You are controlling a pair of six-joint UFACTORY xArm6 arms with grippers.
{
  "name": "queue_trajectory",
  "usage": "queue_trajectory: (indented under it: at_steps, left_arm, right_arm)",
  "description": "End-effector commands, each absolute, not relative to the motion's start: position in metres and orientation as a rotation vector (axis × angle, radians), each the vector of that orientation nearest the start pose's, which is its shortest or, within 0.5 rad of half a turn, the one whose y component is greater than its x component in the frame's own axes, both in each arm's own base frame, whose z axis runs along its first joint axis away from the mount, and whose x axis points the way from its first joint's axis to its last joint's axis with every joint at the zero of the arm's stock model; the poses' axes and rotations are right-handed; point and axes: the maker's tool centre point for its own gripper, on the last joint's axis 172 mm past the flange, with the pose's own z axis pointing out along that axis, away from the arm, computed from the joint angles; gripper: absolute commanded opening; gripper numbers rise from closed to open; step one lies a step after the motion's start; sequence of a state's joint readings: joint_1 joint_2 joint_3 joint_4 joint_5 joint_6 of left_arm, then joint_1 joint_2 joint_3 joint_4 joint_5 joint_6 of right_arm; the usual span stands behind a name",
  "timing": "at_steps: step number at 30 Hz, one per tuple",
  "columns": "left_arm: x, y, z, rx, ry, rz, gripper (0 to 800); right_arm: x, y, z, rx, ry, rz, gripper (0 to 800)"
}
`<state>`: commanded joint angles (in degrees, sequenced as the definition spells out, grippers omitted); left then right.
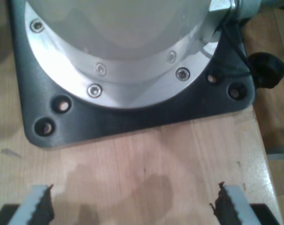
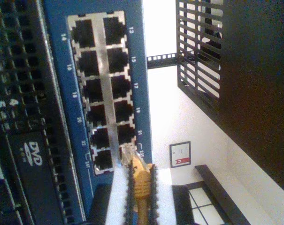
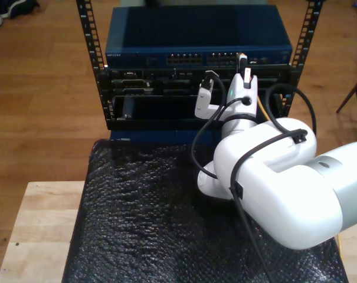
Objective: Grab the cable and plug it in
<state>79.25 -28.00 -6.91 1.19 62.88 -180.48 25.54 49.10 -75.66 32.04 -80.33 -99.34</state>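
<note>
The second gripper [image 2: 141, 187] is pinching the cable [image 2: 141, 185] just behind its clear plug [image 2: 130, 157], whose tip is hovering at five o'clock of the blue switch [image 2: 142, 70] ports. Light and limp, the cable likely needs that close grip. The first gripper [image 1: 132, 206] is hanging open.

The exterior view looks down from behind my arm toward the rack [image 3: 196, 88]. My second wrist view sits close at the blue switch [image 2: 142, 70], shared with that view; my first faces down at the tabletop [image 1: 146, 178].
</note>
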Motion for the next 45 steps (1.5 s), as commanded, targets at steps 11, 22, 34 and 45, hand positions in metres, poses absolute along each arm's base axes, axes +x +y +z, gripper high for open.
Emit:
queue_trajectory:
  at_steps: [11,22,34,45]
  left_arm:
    - [0.0171,0.1130,0.0336,-2.217,2.692,-0.529,800]
    - [0.0171,0.1130,0.0336,-2.217,2.692,-0.529,800]
    - [0.0171,0.1130,0.0336,-2.217,2.692,-0.529,800]
    - [0.0171,0.1130,0.0336,-2.217,2.692,-0.529,800]
  right_arm:
    - [0.6673,0.1558,0.2706,1.138,0.933,1.274,0]
    - [0.6657,0.1555,0.2676,1.139,0.939,1.270,0]
    - [0.6651,0.1575,0.2690,1.136,0.938,1.274,0]
    - [0.6648,0.1585,0.2690,1.135,0.939,1.275,0]
